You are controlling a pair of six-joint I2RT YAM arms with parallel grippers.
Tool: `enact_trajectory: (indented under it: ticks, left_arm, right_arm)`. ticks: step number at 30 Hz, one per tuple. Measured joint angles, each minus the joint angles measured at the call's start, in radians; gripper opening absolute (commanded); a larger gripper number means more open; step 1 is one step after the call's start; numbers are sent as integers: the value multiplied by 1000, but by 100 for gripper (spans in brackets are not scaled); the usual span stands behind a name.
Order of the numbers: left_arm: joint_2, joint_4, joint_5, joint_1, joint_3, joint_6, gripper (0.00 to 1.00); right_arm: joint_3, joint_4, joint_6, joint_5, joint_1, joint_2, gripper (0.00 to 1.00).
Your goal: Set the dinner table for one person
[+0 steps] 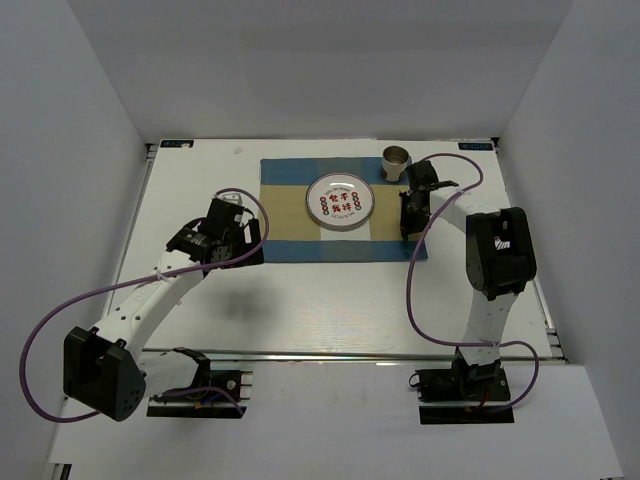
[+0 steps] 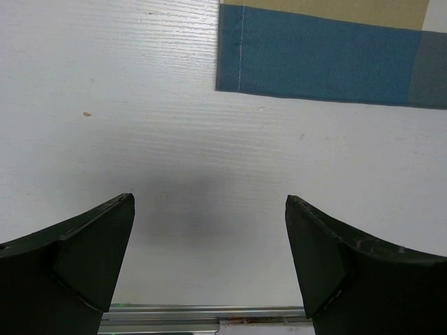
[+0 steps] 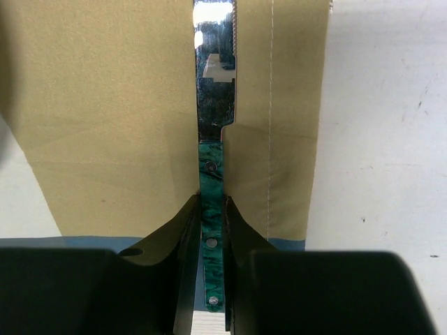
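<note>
Over the dinner table's (image 1: 320,300) placemat (image 1: 285,200), right of the plate (image 1: 341,203), we clamp a green-handled knife (image 3: 211,167) in our right gripper (image 3: 211,216), likely to lay it there; our left gripper (image 2: 209,202) gapes empty.

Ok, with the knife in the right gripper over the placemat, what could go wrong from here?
1. The right gripper pinches the knife only by the thin edges of its handle, so it may twist on release and land crooked.
2. The knife sits near the right hem of the placemat; it might end partly on the dinner table.
3. The cup stands just past the gripper; reaching further could tip it.
</note>
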Motion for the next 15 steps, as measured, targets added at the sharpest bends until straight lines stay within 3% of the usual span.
enact_trajectory:
  ticks: [12,15]
  left_arm:
    - [0,0,3,0,0,4,98]
    - [0,0,4,0,0,5,98]
  right_arm:
    - [0,-6,-6,13,0,0,0]
    - [1,-8,-12,16,0,0,6]
